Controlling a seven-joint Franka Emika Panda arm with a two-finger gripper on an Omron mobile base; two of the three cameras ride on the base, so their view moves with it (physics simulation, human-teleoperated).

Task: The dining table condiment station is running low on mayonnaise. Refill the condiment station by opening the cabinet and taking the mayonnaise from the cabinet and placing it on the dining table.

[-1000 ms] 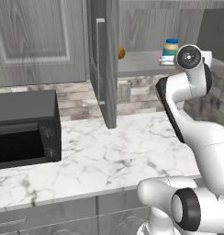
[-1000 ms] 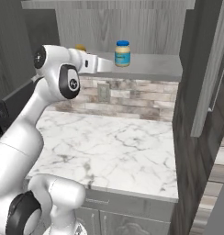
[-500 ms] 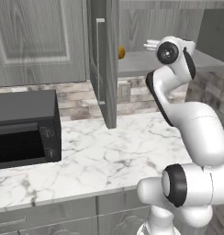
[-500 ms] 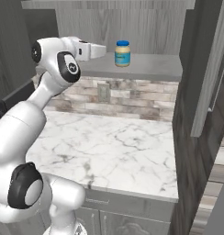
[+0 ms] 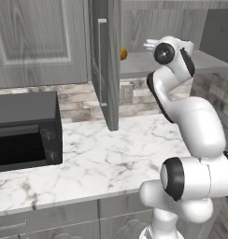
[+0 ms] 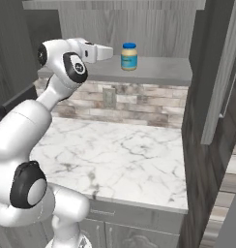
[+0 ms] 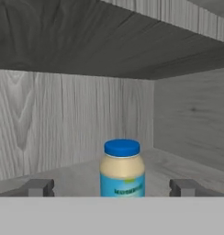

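- Left base view: the cabinet [image 5: 104,65] stands open, its door swung out edge-on toward the camera, a slim bar handle on its face. A round orange item [image 5: 123,53] sits on the shelf just behind the door's edge. The arm [image 5: 190,121] rises from the lower right and bends up to shelf height, its wrist right at the shelf's front. Below lies the marble surface [image 5: 111,158], with a black microwave [image 5: 24,128] at its left and a brick backsplash behind.
- Right base view: the jar [image 6: 129,56] stands upright on the cabinet shelf [image 6: 158,70] — blue lid, pale body, teal label — with bare shelf to its right. The hand [image 6: 108,52] points at it from the left, level with it, near but apart. How the jaws stand I cannot tell from this side. The open right-hand door [image 6: 221,77] hangs at the picture's right edge, and the marble surface [image 6: 115,155] spreads below.
- Hand view: the jar [image 7: 122,169] is in the lower half, slightly right of centre, upright on the shelf floor, wood-grain back and side walls behind it. The two fingertips [image 7: 39,187] stand far apart at the bottom corners (the hand is wide open, gripping nothing) — the jar sits between their lines, further in, untouched.
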